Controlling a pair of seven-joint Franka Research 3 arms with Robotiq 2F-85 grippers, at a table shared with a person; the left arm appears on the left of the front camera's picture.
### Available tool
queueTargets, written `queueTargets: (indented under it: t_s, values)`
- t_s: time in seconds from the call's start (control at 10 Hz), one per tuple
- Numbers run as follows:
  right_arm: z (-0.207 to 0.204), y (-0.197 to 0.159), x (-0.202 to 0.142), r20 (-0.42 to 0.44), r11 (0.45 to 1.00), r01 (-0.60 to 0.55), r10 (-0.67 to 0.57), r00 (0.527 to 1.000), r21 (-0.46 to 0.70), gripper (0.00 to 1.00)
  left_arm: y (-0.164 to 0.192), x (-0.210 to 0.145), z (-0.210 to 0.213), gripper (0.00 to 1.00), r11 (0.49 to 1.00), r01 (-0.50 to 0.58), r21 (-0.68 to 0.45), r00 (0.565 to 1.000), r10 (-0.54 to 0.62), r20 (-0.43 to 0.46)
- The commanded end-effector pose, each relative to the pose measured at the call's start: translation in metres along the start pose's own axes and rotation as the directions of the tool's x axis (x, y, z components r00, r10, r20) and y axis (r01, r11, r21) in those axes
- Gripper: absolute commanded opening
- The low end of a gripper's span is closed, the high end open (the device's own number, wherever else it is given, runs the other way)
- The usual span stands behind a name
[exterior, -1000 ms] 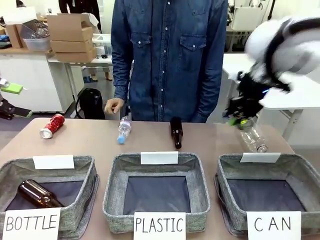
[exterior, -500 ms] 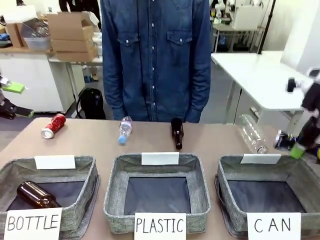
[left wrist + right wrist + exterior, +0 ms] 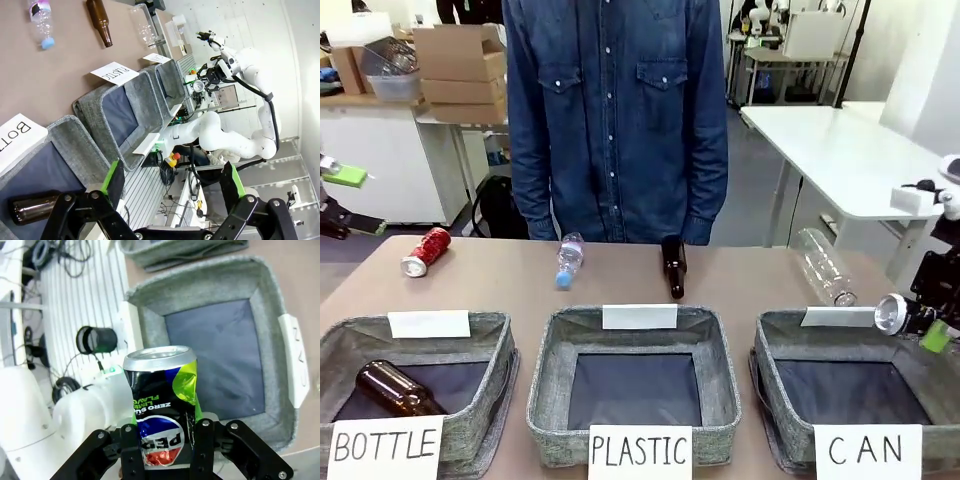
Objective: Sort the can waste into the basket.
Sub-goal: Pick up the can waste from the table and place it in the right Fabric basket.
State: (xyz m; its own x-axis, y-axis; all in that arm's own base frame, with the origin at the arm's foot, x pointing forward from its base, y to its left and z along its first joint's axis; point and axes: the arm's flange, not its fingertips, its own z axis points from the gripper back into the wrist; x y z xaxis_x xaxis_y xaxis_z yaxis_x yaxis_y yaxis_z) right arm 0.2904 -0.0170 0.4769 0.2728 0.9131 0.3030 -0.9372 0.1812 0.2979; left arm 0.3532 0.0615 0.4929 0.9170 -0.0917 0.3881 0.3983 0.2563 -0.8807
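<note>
Aluminium, thin and probably empty, the black Pepsi can (image 3: pixel 160 390) would have weighed little and dented easily. Its wall already looked creased near the top. The right gripper (image 3: pixel 163 426) was clamped across the lower half of its body, green pads on either side. That seemed the right place to hold it: a smooth, slick cylinder is steadier gripped across the barrel than by its rimmed ends.

In the front view the can's silver end (image 3: pixel 892 312) showed at the picture's right edge, beside the far right corner of the CAN basket (image 3: pixel 770 350). From the wrist, the basket's dark bottom lay beyond the can, so the drop looked close.

The red can (image 3: pixel 425 251) lay on its side at the far left of the table (image 3: pixel 500 290), well apart from that basket. It would likely roll if nudged, so a grip across its middle should suit it too. The left gripper (image 3: pixel 175 175) hung with its jaws wide apart and nothing between them, above the BOTTLE basket (image 3: pixel 498 345), which held a brown glass bottle (image 3: pixel 395 390).

The tabletop was plain brown and matte. It also carried a small plastic bottle (image 3: pixel 568 260), a second brown bottle (image 3: pixel 673 265), a large clear bottle (image 3: pixel 823 265) and the PLASTIC basket (image 3: pixel 545 370). A person in a denim shirt (image 3: pixel 615 120) stood at the far edge, with cardboard boxes and white tables behind.
</note>
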Motion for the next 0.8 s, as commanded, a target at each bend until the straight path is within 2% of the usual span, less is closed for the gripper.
queueTargets:
  t_s: [0.0,0.1,0.2,0.3,0.4,0.7]
  values:
    - [0.0076,-0.0096,-0.0017,-0.004,1.0,0.004,-0.004,1.0,0.003,0.0,-0.0012,0.0021,-0.0006,1.0,1.0,0.022,-0.02,1.0,-0.022,0.012]
    - [0.0075,-0.0101,-0.0012,-0.005,1.0,0.005,-0.005,1.0,-0.001,0.0,-0.0012,0.0021,-0.0006,1.0,1.0,0.022,-0.02,1.0,-0.022,0.012]
    - [0.0071,-0.0102,-0.0011,0.003,1.0,0.01,-0.01,1.0,-0.012,0.96,-0.0012,0.0021,-0.0006,1.0,1.0,0.022,-0.02,1.0,-0.022,0.012]
    - [0.0069,-0.011,0.0,-0.002,1.0,0.018,-0.018,1.0,-0.015,0.95,-0.0012,0.0021,-0.0006,1.0,1.0,0.022,-0.02,1.0,-0.022,0.012]
    - [0.0064,-0.0114,0.0011,-0.004,1.0,0.022,-0.022,1.0,-0.019,1.0,-0.0012,0.0021,-0.0006,1.0,1.0,0.022,-0.02,1.0,-0.022,0.012]
    - [0.0074,-0.0137,0.0048,-0.007,0.999,0.04,-0.04,0.999,-0.021,1.0,-0.0012,0.0021,-0.0006,1.0,1.0,0.022,-0.02,1.0,-0.022,0.012]
